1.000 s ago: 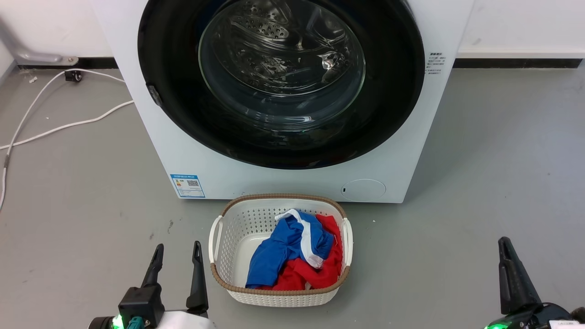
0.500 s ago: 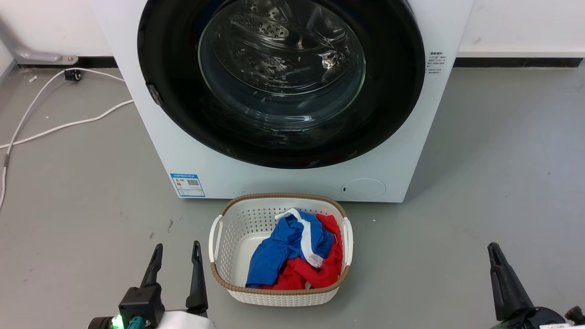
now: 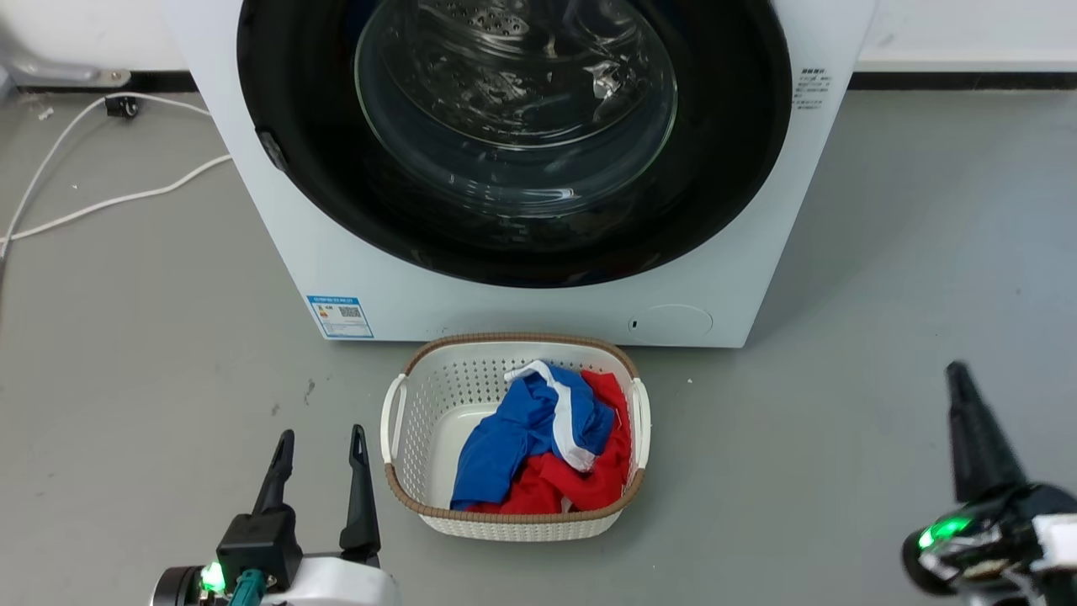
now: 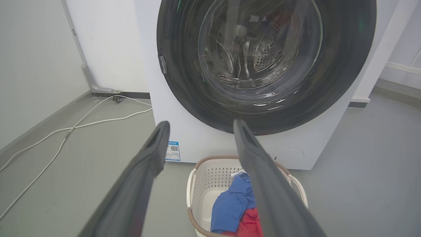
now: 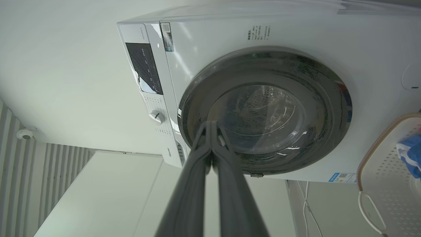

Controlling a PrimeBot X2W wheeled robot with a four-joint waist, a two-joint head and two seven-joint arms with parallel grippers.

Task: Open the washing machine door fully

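Washing machine door [image 3: 732, 168] sits closed; left pincer [image 3: 321, 431] spread empty, right pincer [image 5: 210, 124] pinched together.

We see a white washing machine [image 3: 505, 313] with a glossy black washing machine door [image 3: 725, 168] and blue label [image 3: 340, 316], a white perforated basket [image 3: 513, 527] rimmed in brown weave, blue cloth [image 3: 505, 454], red cloth [image 3: 607, 488] and grey floor [image 3: 883, 337].

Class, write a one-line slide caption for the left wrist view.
Open left hand faces the shut washing machine door; a basket of clothes sits before it.
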